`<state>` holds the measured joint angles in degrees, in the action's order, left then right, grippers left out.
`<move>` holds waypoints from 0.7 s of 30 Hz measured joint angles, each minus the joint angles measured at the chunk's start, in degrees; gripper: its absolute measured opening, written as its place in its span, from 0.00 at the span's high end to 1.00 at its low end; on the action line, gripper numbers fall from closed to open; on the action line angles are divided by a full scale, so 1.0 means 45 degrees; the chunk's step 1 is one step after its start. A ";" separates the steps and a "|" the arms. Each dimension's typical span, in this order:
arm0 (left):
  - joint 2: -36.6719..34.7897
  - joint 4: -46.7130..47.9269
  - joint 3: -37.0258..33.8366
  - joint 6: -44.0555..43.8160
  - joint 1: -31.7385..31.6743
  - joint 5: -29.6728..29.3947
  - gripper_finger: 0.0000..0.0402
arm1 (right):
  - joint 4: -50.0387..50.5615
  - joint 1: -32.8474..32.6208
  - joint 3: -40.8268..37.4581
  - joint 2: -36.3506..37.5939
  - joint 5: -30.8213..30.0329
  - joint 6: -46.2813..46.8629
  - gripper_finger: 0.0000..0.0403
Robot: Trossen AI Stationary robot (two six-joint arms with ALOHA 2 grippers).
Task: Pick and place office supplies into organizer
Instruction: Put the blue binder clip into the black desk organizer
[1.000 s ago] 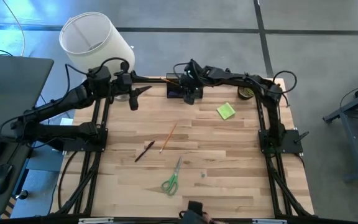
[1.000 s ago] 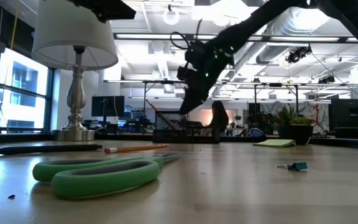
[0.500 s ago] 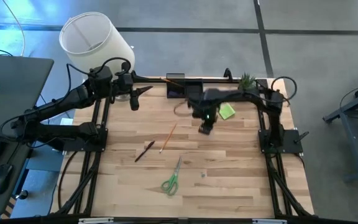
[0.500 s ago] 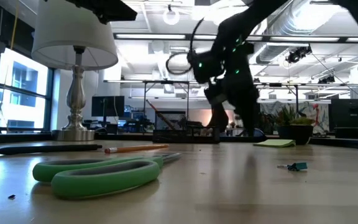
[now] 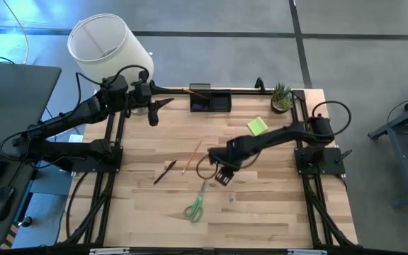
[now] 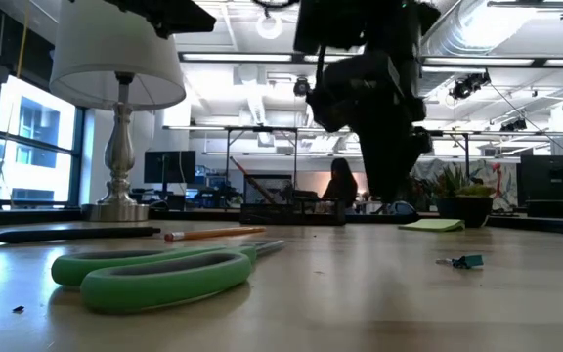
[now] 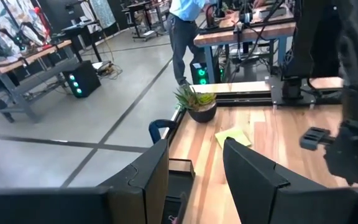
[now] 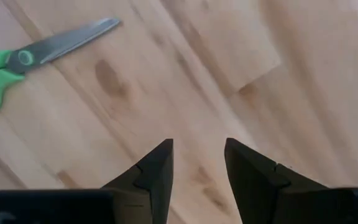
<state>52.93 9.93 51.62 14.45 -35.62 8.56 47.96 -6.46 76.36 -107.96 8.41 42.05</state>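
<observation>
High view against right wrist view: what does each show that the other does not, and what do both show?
Only the high view: the organizer at the far edge, sticky pad, pencil, pen, plant, lamp, and the left gripper waiting near the lamp.
Only the right wrist view: the right gripper's open fingers close up, with nothing between them, above bare wood.
Both: the scissors, and the table.
</observation>
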 joint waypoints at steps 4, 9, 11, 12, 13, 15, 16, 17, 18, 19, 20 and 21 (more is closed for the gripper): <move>-0.0005 -0.0005 0.0000 -0.0307 0.0000 0.0436 0.65 | -0.0017 -0.0773 0.0000 0.0000 -0.0451 0.1660 0.66; -0.0005 -0.0087 0.0000 -0.0735 0.0000 0.1402 0.65 | -0.0634 -0.1707 -0.0005 -0.0131 -0.0411 0.3275 0.66; -0.0005 -0.0096 0.0000 -0.0850 0.0000 0.1797 0.65 | -0.1043 -0.2076 -0.0005 -0.0162 -0.0410 0.4040 0.66; -0.0005 -0.0102 0.0000 -0.0929 0.0000 0.1942 0.65 | -0.1177 -0.2265 -0.0005 -0.0190 -0.0410 0.4410 0.66; -0.0005 -0.0118 0.0000 -0.0975 0.0003 0.1989 0.65 | -0.1133 -0.2460 -0.0005 -0.0230 -0.0410 0.4760 0.66; -0.0010 -0.0151 0.0000 -0.1076 0.0005 0.2015 0.65 | -0.1085 -0.2809 -0.0005 -0.0366 -0.0435 0.5384 0.66; -0.0010 -0.0151 0.0000 -0.1171 0.0005 0.2017 0.65 | -0.0950 -0.2991 -0.0005 -0.0445 -0.0486 0.5663 0.66; -0.0010 -0.0162 0.0000 -0.1276 0.0005 0.2022 0.65 | -0.0805 -0.3130 -0.0005 -0.0519 -0.0527 0.5961 0.66; -0.0010 -0.0182 -0.0004 -0.1337 0.0005 0.2079 0.65 | -0.0790 -0.3251 -0.0005 -0.0601 -0.0536 0.6254 0.66; -0.0010 -0.0199 0.0000 -0.1429 0.0000 0.2197 0.65 | -0.0845 -0.3359 -0.0005 -0.0683 -0.0541 0.6487 0.66; -0.0010 -0.0204 -0.0002 -0.1531 0.0005 0.2262 0.65 | -0.0873 -0.3468 -0.0005 -0.0745 -0.0563 0.6666 0.66; -0.0010 -0.0209 0.0000 -0.1620 0.0005 0.2351 0.65 | -0.0904 -0.3560 -0.0005 -0.0798 -0.0645 0.6782 0.66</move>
<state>52.88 8.99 51.62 7.16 -35.59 19.14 43.89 -22.48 76.34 -111.55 5.51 72.57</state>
